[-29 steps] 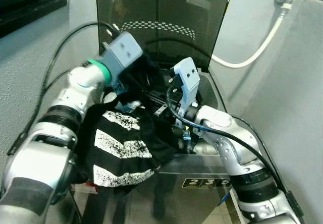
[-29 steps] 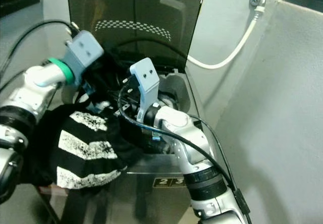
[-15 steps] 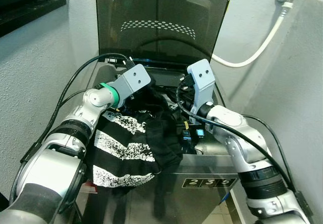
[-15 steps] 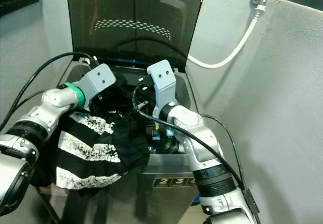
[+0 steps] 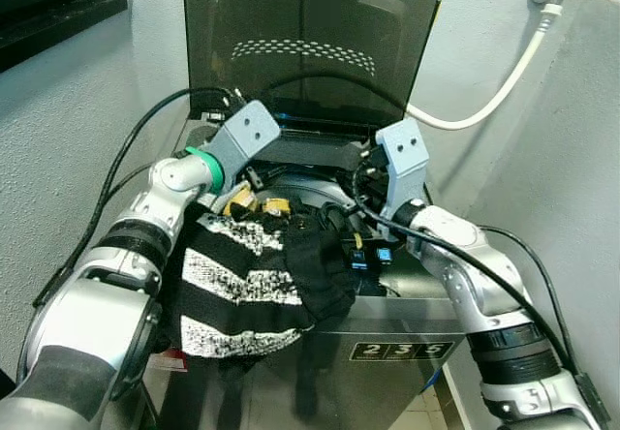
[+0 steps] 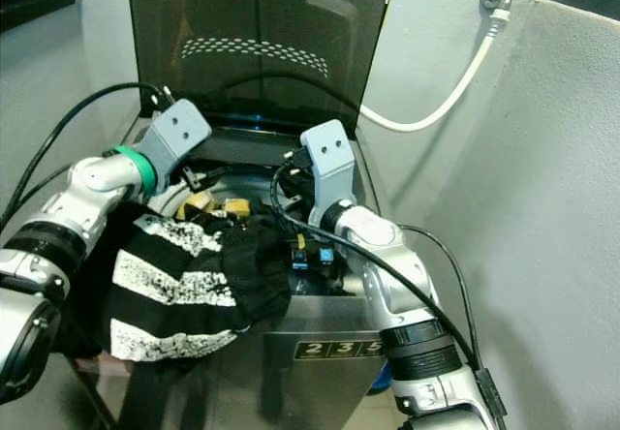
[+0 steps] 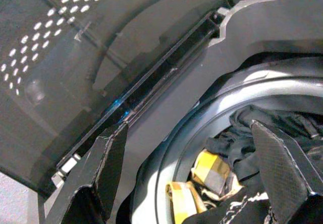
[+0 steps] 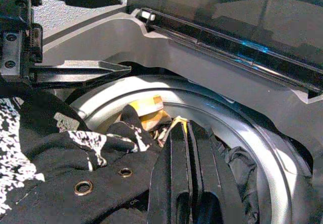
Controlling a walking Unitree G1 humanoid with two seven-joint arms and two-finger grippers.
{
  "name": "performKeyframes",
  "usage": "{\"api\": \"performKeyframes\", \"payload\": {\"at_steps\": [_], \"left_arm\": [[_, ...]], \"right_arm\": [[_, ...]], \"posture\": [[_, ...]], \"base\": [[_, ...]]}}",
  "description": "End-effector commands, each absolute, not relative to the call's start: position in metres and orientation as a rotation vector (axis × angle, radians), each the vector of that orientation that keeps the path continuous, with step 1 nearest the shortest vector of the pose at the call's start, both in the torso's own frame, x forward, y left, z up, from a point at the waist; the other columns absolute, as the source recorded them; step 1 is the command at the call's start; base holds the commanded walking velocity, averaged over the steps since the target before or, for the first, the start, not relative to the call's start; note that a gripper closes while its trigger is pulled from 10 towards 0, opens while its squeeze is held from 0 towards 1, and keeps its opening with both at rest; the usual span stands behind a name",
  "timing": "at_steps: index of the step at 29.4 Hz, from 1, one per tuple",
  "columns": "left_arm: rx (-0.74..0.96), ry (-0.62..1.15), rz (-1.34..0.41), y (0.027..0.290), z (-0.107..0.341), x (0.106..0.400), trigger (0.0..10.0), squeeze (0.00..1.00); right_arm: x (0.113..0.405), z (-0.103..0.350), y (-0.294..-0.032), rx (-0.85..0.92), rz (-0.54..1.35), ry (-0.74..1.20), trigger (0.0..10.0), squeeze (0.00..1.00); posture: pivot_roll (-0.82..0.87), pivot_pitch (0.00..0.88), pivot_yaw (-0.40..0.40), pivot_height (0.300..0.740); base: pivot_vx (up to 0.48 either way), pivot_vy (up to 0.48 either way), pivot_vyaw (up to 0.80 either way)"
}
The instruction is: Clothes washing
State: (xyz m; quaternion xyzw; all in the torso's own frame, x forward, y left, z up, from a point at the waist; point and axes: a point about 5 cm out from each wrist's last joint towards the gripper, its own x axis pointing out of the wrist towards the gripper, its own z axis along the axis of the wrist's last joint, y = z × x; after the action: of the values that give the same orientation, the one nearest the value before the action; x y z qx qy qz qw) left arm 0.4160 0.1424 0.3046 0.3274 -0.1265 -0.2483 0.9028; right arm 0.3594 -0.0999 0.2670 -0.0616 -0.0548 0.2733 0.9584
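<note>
I have the left claw [image 7: 192, 183] spread wide and empty above the washer [image 5: 387, 309] drum; the right claw [image 8: 194, 183] is closed, holding nothing. The striped garment [image 5: 242, 275] hangs over the washer's front rim, so it might slide off outside. The wrist cameras reveal yellow clothes [image 7: 212, 168] inside the drum.

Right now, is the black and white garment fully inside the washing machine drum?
No, most of the garment hangs over the front edge of the washing machine.

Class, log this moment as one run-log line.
left claw: open, above drum | right claw: shut, empty | striped garment: draped over washer rim | lid: up
</note>
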Motion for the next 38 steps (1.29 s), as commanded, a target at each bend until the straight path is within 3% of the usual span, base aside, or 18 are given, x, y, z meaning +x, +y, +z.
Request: {"api": "performKeyframes", "payload": {"at_steps": [1,2,3,4,5,9,10,12,13,16,18,26,31,34,35,36,38], "left_arm": [[0.673,-0.311,-0.522,0.139,0.317,0.414,10.0,1.0],[0.673,-0.311,-0.522,0.139,0.317,0.414,10.0,1.0],[0.648,-0.335,-0.507,0.14,0.323,0.413,10.0,0.88],[0.648,-0.335,-0.507,0.14,0.323,0.413,10.0,0.88],[0.618,-0.361,-0.499,0.14,0.328,0.412,10.0,0.0],[0.54,-0.404,-0.522,0.137,0.336,0.41,10.0,0.0],[0.415,-0.493,-0.629,0.125,0.349,0.399,10.0,0.0],[0.415,-0.493,-0.629,0.125,0.349,0.399,10.0,0.0],[0.33,-0.571,-0.73,0.115,0.358,0.385,10.0,0.0],[0.332,-0.627,-0.775,0.107,0.357,0.36,10.0,0.0],[0.332,-0.627,-0.775,0.107,0.357,0.36,10.0,0.0],[0.529,-0.467,-0.513,0.149,0.323,0.337,10.0,0.0],[0.486,-0.413,-0.381,0.183,0.312,0.326,10.0,0.0],[0.454,-0.436,-0.363,0.189,0.311,0.323,10.0,0.0],[0.407,-0.476,-0.373,0.187,0.309,0.314,10.0,0.0],[0.374,-0.518,-0.404,0.18,0.307,0.305,10.0,0.0],[0.374,-0.518,-0.404,0.18,0.307,0.305,10.0,0.0]], "right_arm": [[0.36,0.268,-0.101,-0.116,0.544,-0.119,10.0,0.0],[0.36,0.268,-0.101,-0.116,0.544,-0.119,10.0,0.0],[0.36,0.267,-0.099,-0.115,0.55,-0.118,10.0,0.0],[0.36,0.267,-0.099,-0.115,0.55,-0.118,10.0,0.0],[0.36,0.267,-0.099,-0.115,0.554,-0.118,10.0,0.0],[0.36,0.266,-0.099,-0.115,0.554,-0.12,10.0,0.0],[0.36,0.267,-0.099,-0.113,0.547,-0.126,10.0,0.0],[0.36,0.267,-0.099,-0.113,0.547,-0.126,10.0,0.0],[0.36,0.267,-0.099,-0.107,0.541,-0.13,10.0,0.0],[0.359,0.267,-0.098,-0.093,0.531,-0.139,10.0,0.0],[0.359,0.267,-0.098,-0.093,0.531,-0.139,10.0,0.0],[0.354,0.26,-0.089,-0.091,0.612,-0.123,10.0,0.0],[0.348,0.254,-0.078,-0.102,0.713,-0.11,10.0,0.0],[0.347,0.253,-0.075,-0.101,0.738,-0.109,10.0,0.0],[0.346,0.252,-0.073,-0.095,0.765,-0.109,10.0,0.32],[0.345,0.251,-0.071,-0.081,0.792,-0.107,10.0,0.82],[0.345,0.251,-0.071,-0.081,0.792,-0.107,10.0,0.82]], "posture": [[0.0,0.0,-0.014,0.74],[0.0,0.0,-0.014,0.74],[0.01,0.0,-0.017,0.74],[0.01,0.0,-0.017,0.74],[0.01,0.0,-0.017,0.74],[0.01,0.0,-0.02,0.74],[0.01,0.0,-0.02,0.74],[0.01,0.0,-0.02,0.74],[0.01,0.0,-0.018,0.74],[0.01,0.0,-0.022,0.74],[0.01,0.0,-0.022,0.74],[0.02,0.0,-0.034,0.74],[0.03,0.0,-0.048,0.74],[0.03,0.0,-0.048,0.74],[0.03,0.006,-0.059,0.74],[0.03,0.005,-0.06,0.74],[0.03,0.005,-0.06,0.74]], "base": [[0.0,0.0,0.0],[0.0,0.0,0.0],[0.0,0.0,0.0],[0.0,0.0,0.0],[0.0,0.0,0.0],[0.0,0.0,0.0],[0.0,0.0,0.0],[0.0,0.0,0.0],[0.0,0.0,0.0],[0.0,0.0,0.0],[0.0,0.0,0.0],[0.0,0.0,0.0],[0.0,0.0,0.0],[0.0,0.0,0.0],[0.0,0.0,0.0],[0.0,0.0,0.0],[0.0,0.0,0.0]]}}
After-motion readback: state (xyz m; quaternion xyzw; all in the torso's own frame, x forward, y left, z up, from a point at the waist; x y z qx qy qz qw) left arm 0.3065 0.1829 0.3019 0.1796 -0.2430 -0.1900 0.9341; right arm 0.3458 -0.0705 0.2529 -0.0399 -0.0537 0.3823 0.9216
